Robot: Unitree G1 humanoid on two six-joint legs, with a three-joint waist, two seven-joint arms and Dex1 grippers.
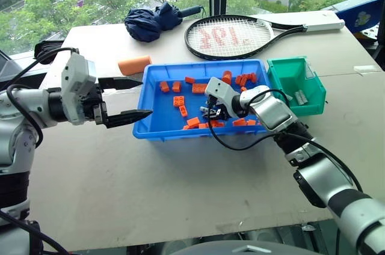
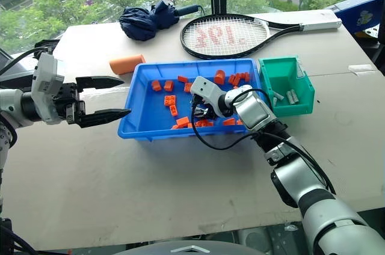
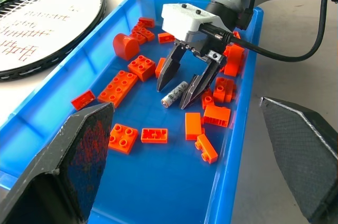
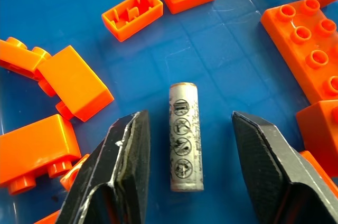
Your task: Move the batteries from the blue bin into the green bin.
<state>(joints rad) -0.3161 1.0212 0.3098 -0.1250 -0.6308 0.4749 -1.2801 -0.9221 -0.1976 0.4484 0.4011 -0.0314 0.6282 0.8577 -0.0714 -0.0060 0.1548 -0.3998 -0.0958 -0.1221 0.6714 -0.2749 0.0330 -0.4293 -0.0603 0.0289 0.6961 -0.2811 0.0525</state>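
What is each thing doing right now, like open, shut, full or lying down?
Right pincer: open, straddling a battery.
Battery: lying flat, not gripped.
Left pincer: open, holding nothing.
Blue bin: strewn with orange bricks.
Green bin: holds a few batteries.
Umbrella: folded.

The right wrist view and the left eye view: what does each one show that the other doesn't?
Right wrist view alone: the printed symbols on the battery lying between the open right gripper fingers. Left eye view alone: green bin with batteries inside, tennis racket, folded umbrella, open left gripper. Both: blue bin floor scattered with orange bricks.
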